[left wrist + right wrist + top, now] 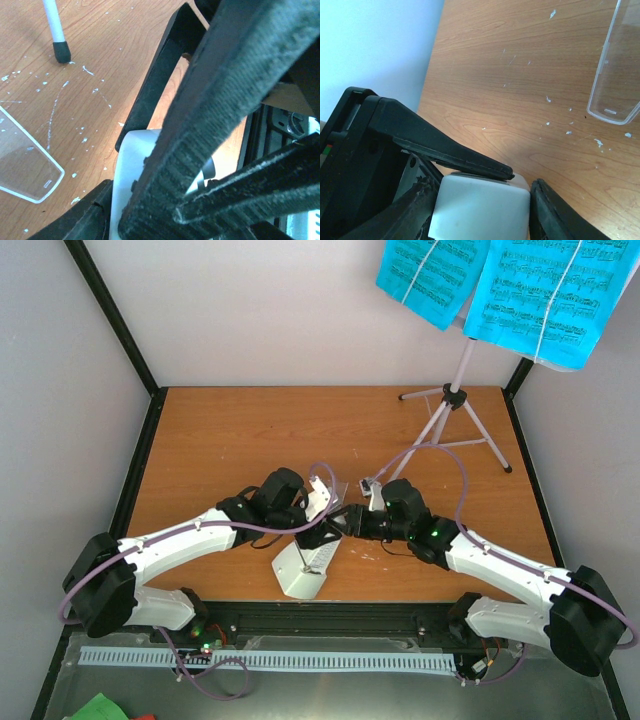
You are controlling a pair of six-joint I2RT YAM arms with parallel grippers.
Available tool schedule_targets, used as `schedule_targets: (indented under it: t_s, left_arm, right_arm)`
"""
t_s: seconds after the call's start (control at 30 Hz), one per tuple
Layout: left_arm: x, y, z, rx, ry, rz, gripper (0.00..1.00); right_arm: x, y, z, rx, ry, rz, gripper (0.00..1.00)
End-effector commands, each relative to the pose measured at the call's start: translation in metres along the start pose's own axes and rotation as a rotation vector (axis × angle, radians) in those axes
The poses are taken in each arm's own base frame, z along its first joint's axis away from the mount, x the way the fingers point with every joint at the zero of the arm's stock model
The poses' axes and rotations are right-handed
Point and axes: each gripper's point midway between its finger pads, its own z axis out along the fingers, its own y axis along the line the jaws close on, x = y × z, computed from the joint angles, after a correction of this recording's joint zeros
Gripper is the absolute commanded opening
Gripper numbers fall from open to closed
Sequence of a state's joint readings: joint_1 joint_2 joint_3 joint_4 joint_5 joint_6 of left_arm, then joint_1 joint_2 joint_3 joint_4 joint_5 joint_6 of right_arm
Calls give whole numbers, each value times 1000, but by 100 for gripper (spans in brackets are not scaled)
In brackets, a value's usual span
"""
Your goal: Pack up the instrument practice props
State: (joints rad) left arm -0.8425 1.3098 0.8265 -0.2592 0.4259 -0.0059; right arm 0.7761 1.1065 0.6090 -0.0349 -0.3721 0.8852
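The white metronome [305, 575] lies tilted at the front middle of the table, its clear cover [25, 165] off and flat on the wood beside it, also seen as the clear cover [615, 70]. My left gripper [320, 532] and right gripper [345, 523] meet at its upper end. In the right wrist view the right gripper [520, 195] has one finger on each side of the white metronome body [480, 210]. The left gripper [190, 200] has its padded fingers pressed on the white metronome [127, 175]. The lilac music stand [455, 405] carries cyan sheets [520, 285] at the back right.
One rubber-tipped stand leg [59, 45] rests on the wood near the cover. White flecks dot the tabletop. Grey walls close the table on the left, back and right. A black rail [330, 618] runs along the near edge between the arm bases.
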Motion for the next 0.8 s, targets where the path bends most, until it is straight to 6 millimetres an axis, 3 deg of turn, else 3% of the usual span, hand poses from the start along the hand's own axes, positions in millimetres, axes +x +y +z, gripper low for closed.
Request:
schedule_targets:
  t_s: [0.0, 0.2, 0.33, 0.57, 0.77]
  left_arm:
    - [-20, -9, -3, 24, -62, 48, 47]
    - [-29, -11, -8, 25, -93, 38, 84]
    - [-43, -10, -20, -9, -158, 13, 98]
    - [-92, -11, -51, -56, -312, -15, 100]
    - [-100, 16, -70, -163, -371, -94, 100]
  right_arm:
    - [1, 12, 0, -27, 12, -46, 37]
    - [-5, 2, -12, 52, -38, -87, 33]
    - [-6, -10, -25, 135, -61, -109, 32]
    - [-10, -18, -46, 208, -115, -124, 31]
    - [-17, -24, -68, 275, -180, -143, 30]
